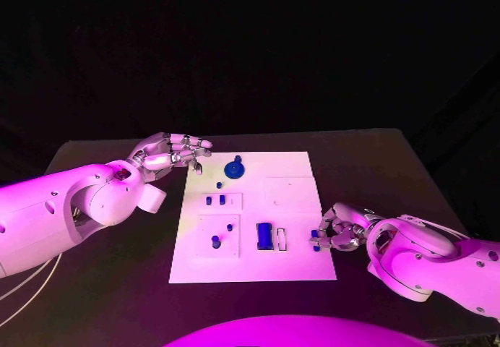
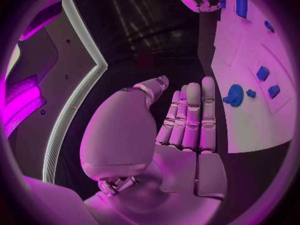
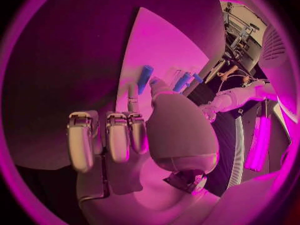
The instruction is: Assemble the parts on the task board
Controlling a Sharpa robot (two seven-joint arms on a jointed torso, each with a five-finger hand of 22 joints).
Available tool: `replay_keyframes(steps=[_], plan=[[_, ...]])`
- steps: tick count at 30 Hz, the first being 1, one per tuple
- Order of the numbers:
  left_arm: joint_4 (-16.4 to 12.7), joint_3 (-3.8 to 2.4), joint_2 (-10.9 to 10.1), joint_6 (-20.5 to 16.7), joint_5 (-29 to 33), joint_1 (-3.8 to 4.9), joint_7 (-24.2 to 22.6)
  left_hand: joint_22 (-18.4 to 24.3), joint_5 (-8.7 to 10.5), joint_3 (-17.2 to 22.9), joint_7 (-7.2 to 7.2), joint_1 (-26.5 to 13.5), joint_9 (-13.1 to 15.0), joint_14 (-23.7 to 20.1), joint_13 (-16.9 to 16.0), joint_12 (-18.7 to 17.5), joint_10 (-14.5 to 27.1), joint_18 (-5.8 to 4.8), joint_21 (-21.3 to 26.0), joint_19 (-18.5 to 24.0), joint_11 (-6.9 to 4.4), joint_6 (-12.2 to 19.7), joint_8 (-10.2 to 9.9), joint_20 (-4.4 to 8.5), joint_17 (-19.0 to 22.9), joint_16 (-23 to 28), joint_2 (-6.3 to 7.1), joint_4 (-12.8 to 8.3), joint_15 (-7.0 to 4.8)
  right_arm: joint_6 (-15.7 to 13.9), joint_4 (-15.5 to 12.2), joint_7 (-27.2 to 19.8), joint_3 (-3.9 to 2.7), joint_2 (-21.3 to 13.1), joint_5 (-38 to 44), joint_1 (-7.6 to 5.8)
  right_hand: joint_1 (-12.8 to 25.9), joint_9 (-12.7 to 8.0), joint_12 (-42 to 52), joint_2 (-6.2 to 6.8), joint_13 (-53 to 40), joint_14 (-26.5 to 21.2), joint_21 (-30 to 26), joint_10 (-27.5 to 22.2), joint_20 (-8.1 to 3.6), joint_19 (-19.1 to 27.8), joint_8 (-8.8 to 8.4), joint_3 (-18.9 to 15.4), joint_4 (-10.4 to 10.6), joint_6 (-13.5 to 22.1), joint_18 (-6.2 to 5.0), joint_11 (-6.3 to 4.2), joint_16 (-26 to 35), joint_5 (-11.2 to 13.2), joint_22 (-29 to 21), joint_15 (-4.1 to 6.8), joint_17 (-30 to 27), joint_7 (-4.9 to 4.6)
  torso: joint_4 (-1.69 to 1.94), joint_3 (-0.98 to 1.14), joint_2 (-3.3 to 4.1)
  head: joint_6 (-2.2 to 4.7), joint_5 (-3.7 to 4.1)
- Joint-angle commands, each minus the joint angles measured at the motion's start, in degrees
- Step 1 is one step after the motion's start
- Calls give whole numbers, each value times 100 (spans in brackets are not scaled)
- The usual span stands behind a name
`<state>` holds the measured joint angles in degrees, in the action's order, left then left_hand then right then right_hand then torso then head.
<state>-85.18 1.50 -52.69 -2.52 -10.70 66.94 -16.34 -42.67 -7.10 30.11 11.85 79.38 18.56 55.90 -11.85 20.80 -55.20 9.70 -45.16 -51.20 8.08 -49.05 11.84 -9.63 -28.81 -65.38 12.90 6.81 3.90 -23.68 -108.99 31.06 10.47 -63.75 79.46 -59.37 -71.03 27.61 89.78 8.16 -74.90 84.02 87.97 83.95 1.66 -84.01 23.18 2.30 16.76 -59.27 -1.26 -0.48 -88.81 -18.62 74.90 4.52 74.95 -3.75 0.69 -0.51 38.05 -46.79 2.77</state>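
Scanning left to right: left hand point(image 1: 172, 153) sits off the far-left corner of the white board point(image 1: 297, 267), fingers stretched out side by side in its wrist view, nothing in them. Fingertips reach toward the board edge; no contact.

Just inboard of it, the round blue knob point(image 1: 235, 170) stands on the board's far side with a tiny blue bit right beside it. Two small blue blocks point(image 1: 214, 200) sit in a recessed panel below that. Another panel nearer the robot holds two more small blue pieces point(image 1: 217, 242). The big blue bar point(image 1: 264, 236) lies mid-board, long axis running near-to-far, with an open slot just to its right.

Right edge: right hand point(image 1: 335, 231) is on the near-right side of the board, fingers curled around a short blue peg point(image 1: 316, 239) at the board's edge. Looks like a pinch on the peg, thumb against it in the right wrist view, but I can't tell for sure if it's gripped or just touched. Peg's long axis also runs roughly near-to-far.

Key relation, my read: the slot lies immediately left of the right hand, between it and the bar. Right hand is by far the nearer one to peg, slot and bar; left hand is nearer to the knob and the small blue pieces on the left. Next move likely a short leftward shift of the peg.
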Motion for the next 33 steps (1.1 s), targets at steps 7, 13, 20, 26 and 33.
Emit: replay_keyframes(steps=[7, 13, 20, 26, 33], plan=[[-17, -2, 0, 89, 24, -8, -24, 5, 6, -3, 8, -14, -8, -4, 2, 36, 28, 80, 36, -48, 5, 40, -35, -2, 5, 30, -33, 39, 24, 303, 89, 86, 24, 160, 255, 93, -170, -20, 22, 41, -1510, 536, 28, 605, 13, -546, -21, 44, -14, -49, 87, -36, -18, -6, 1421, -10, 1221, 39, -3, -8, -6, -14, 0], [-24, -1, -11, 88, 24, -8, -20, 11, 6, -11, 7, -20, -8, -4, 2, 42, 33, 80, 45, -52, 5, 41, -35, -4, 6, 29, -34, 53, 25, 505, 165, 214, 24, 269, 742, 140, -963, -47, 22, 214, -1510, 535, 38, 605, -21, -549, -73, 522, -63, -80, 89, -65, -16, -20, 1428, 20, 1222, 64, 2, -7, -3, -15, -24], [-27, -1, -18, 90, 24, -8, -14, 11, 6, -11, 7, -20, -8, -4, 2, 42, 33, 80, 45, -52, 5, 41, -35, -4, 6, 29, -34, 53, 25, 698, 189, 331, 25, 344, 1193, 160, -1463, -95, 22, 450, -1510, 541, 70, 605, -12, -559, -137, 933, -115, -153, 97, -42, -24, -11, 1446, 3, 1251, 33, -4, -11, -4, -17, -32], [-29, -1, -22, 92, 24, -8, -12, 11, 6, -11, 7, -20, -8, -4, 2, 42, 33, 80, 45, -52, 5, 41, -35, -4, 6, 29, -34, 53, 25, 604, 155, 369, 25, 385, 1290, 164, -1476, -110, 22, 453, -1510, 543, 71, 605, -9, -560, -162, 996, -96, -149, 97, -31, -28, -9, 1447, -4, 1261, 18, 0, -7, -6, -13, -31], [-30, -1, -24, 91, 24, -8, -10, 15, 5, -12, 7, -19, -9, -5, 3, 45, 36, 80, 50, -54, 5, 42, -34, -5, 7, 29, -37, 58, 25, 179, 36, 315, 23, 397, 1089, 162, -1472, -121, 22, 400, -1510, 552, 139, 605, -5, -581, -174, 1133, -69, -188, 112, -36, -43, -7, 1480, -5, 1301, 29, 0, -5, -3, -51, -24]])
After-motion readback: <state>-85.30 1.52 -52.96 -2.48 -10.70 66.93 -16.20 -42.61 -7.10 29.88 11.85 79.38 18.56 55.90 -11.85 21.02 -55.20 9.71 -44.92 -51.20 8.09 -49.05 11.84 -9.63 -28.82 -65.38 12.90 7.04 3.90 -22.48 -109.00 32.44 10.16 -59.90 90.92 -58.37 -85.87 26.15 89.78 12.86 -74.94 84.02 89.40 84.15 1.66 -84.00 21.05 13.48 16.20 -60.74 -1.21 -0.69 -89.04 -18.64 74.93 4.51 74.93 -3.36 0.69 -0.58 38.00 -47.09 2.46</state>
